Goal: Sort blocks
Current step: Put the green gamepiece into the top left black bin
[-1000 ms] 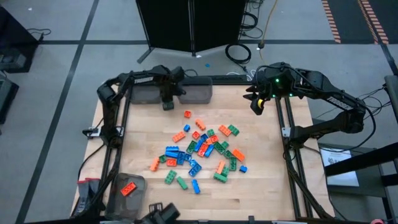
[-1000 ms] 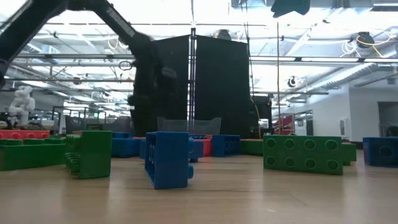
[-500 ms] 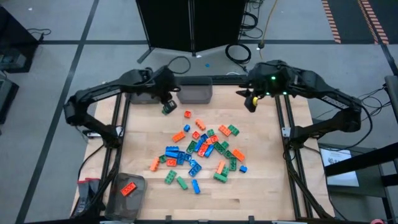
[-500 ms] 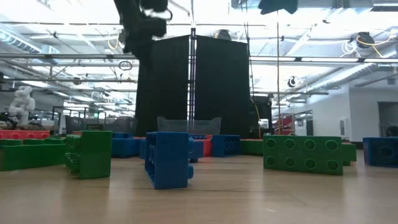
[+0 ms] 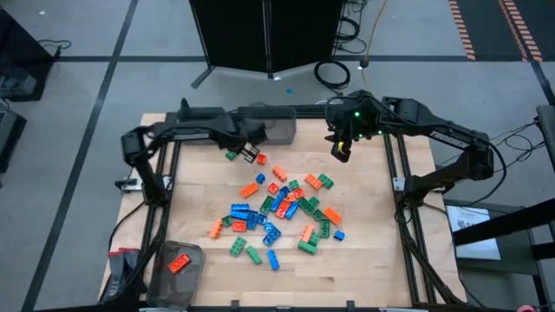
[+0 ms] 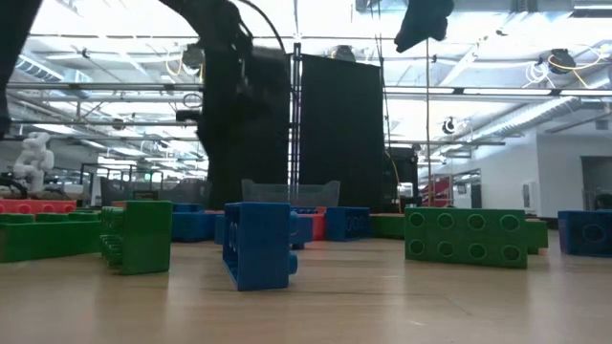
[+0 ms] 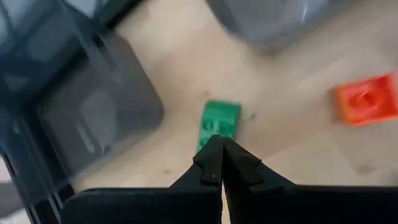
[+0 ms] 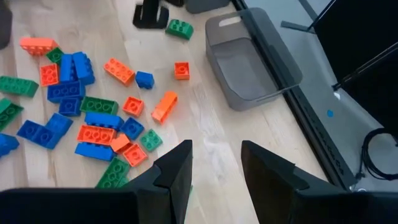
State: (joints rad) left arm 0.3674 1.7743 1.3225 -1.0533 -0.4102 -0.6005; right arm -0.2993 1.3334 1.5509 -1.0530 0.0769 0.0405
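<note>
Several orange, green and blue blocks lie scattered mid-table. One green block lies flat alone on the wood near the far bins, also seen from above. My left gripper is shut and empty. It hovers just right of that block, pointing steeply down. A single orange block lies close by. My right gripper is open and empty, high over the table's far right.
Two grey bins stand along the far edge. A third bin at the near left holds an orange block. Bare wood lies between the far bins and the pile. Frame rails run along both sides.
My left gripper has shifted slightly, risen a little and rolled about its own axis, and it stays shut. The green block has kept its place. My right gripper has drifted toward the table's left and sunk slightly, and it is still open.
</note>
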